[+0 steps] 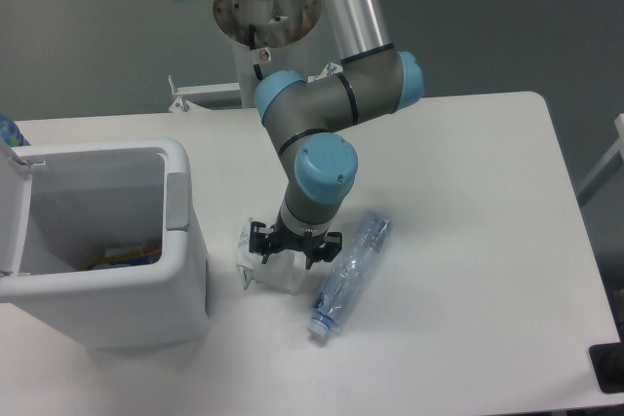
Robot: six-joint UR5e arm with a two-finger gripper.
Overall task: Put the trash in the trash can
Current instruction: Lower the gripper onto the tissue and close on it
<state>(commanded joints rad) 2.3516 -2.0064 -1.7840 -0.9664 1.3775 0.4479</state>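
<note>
One wrapper [273, 270] under gripper [291, 248]; one bottle [348, 272] just right; one trash can [107, 250] left.

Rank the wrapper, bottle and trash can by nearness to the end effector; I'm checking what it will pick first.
1. Crumpled white wrapper: directly under the end effector.
2. Plastic bottle: just beside it on the table, toward the image right.
3. Trash can: farthest, at the image left, lid open.
</note>
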